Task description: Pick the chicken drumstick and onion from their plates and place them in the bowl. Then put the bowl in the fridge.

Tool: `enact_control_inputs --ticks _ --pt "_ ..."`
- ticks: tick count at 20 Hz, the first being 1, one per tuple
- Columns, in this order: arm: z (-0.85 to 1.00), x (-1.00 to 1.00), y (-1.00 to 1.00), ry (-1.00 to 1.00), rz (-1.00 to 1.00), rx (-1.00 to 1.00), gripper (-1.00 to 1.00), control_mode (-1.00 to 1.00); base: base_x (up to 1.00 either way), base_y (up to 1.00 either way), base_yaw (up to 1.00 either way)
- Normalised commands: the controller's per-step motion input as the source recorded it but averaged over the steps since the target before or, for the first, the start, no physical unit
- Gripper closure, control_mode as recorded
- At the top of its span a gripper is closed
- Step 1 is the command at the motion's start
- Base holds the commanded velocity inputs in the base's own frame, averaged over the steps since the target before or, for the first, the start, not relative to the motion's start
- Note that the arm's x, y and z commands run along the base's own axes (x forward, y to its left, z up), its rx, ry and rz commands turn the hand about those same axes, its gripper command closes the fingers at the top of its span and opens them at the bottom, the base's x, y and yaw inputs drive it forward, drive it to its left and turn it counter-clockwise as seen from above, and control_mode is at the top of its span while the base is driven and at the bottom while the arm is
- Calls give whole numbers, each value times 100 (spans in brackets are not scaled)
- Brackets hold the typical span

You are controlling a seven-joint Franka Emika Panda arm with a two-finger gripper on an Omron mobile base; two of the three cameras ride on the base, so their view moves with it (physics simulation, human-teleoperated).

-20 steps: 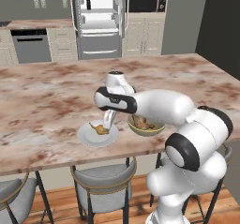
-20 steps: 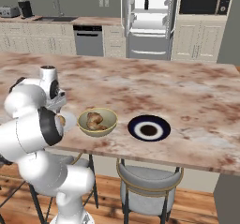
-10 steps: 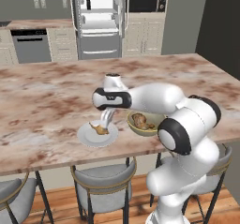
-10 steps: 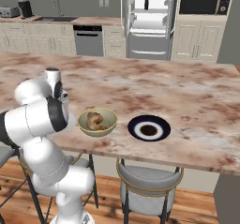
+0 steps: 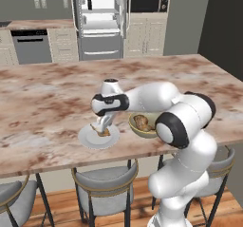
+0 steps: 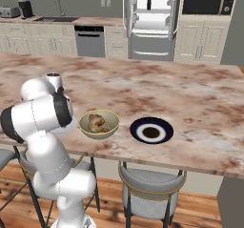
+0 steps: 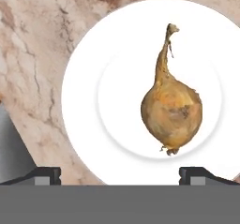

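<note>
Over the white plate (image 7: 84,124) — gripper (image 7: 120,174) spread wide — onion (image 7: 171,110) below.

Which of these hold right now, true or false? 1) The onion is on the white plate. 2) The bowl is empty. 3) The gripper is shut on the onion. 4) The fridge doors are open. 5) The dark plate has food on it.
1) True: the onion lies on the white plate, stem end pointing away from the fingertips.
2) False: the bowl holds a brown piece, apparently the drumstick.
3) False: the gripper is open above the plate, with its fingertips apart and nothing between them.
4) True: the fridge stands open, white shelves showing.
5) False: the dark plate beside the bowl is bare.
</note>
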Motion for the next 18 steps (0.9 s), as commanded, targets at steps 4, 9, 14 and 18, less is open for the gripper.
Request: enact_control_inputs --ticks 4,9,14,18 --pt "-21 22 5 0 -14 -3 -100 -100 0 0 0" --pt "-12 24 1 1 -8 -1 -100 -100 0 0 0" --pt "-11 34 3 0 -4 -4 -100 -100 0 0 0" --pt "-13 28 7 0 -1 -4 -100 -100 0 0 0"
